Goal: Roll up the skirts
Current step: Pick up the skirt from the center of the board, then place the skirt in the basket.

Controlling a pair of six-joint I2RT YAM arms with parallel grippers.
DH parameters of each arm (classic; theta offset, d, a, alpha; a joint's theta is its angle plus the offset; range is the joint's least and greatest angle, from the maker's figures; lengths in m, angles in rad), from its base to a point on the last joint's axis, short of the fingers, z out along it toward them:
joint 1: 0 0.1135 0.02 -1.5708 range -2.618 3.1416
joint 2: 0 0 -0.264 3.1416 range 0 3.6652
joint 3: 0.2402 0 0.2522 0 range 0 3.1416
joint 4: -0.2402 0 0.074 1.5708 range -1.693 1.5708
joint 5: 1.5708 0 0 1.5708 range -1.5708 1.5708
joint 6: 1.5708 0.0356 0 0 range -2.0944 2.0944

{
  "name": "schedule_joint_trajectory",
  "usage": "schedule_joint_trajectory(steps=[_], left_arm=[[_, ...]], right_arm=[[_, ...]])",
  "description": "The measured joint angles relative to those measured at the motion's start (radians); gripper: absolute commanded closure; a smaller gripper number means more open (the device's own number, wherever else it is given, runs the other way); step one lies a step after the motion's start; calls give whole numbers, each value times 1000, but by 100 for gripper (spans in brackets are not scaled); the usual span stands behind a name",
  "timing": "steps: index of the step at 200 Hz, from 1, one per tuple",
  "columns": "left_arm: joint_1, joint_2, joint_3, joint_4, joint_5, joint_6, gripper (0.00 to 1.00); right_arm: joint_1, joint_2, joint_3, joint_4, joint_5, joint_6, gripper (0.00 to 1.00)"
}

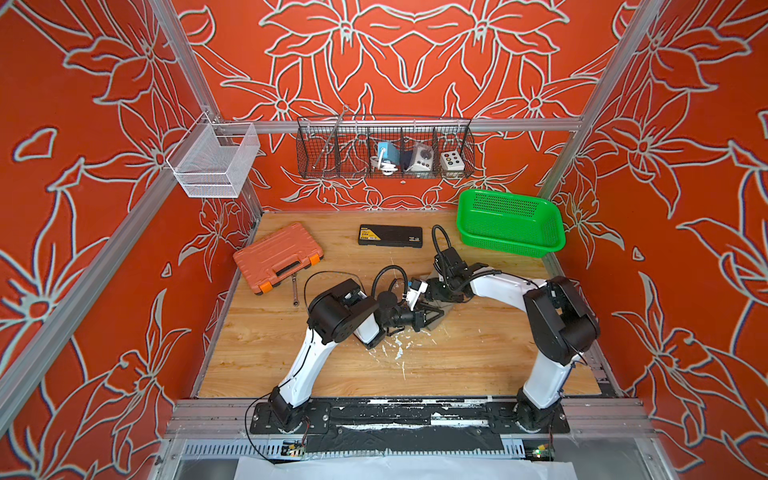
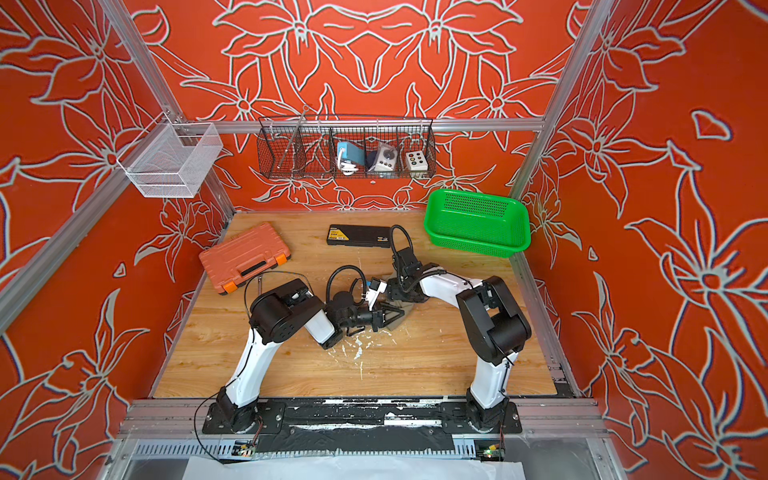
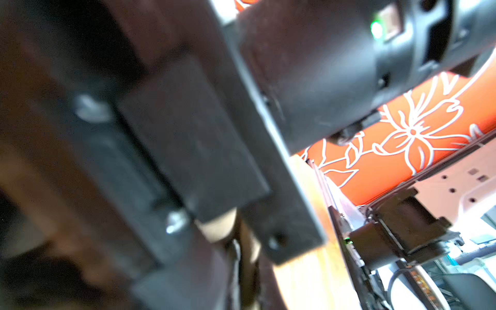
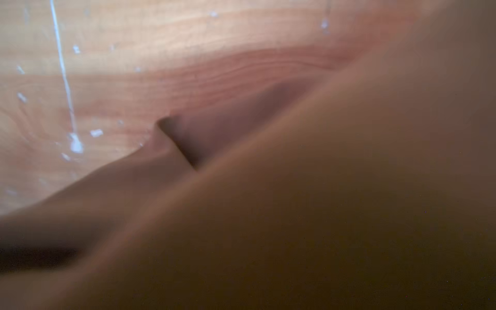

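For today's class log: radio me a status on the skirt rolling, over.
Left gripper and right gripper low at the skirt, jaws unclear. Skirt bunched small, mostly hidden. Green basket, orange case stand apart.

Skirt (image 4: pixel 322 214) on table (image 1: pixel 291 365), basket (image 1: pixel 511 245) behind right

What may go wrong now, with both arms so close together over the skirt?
1. The left gripper and right gripper crowd one spot over the skirt; they may collide.
2. The skirt is a small bundle, mostly hidden under them; if the jaws drag it, the roll may loosen.
3. The cable loop hangs near both wrists and may snag.
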Motion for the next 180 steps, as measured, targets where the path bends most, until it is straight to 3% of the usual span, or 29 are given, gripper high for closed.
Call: schedule_joint_trajectory(steps=[6,13,52,82,123,180], left_arm=[[2,-8,-11,-2,-3,-2,1],[1,-26,-31,10,-8,0,1],[2,-251,-271,-27,-188,43,1],[-39,-552,-426,-124,-372,124,1],[-256,-972,-475,-326,-590,259,1],[-404,-1439,-444,-784,-717,350,3]], right_arm=[[1,3,2,2,2,-5,89],[0,5,0,7,-8,-5,100],[-2,-6,-15,38,-32,-3,100],[-33,-42,-16,-4,-51,-11,100],[-151,-248,-13,-84,-61,-12,100],[-299,-336,90,41,-60,45,100]])
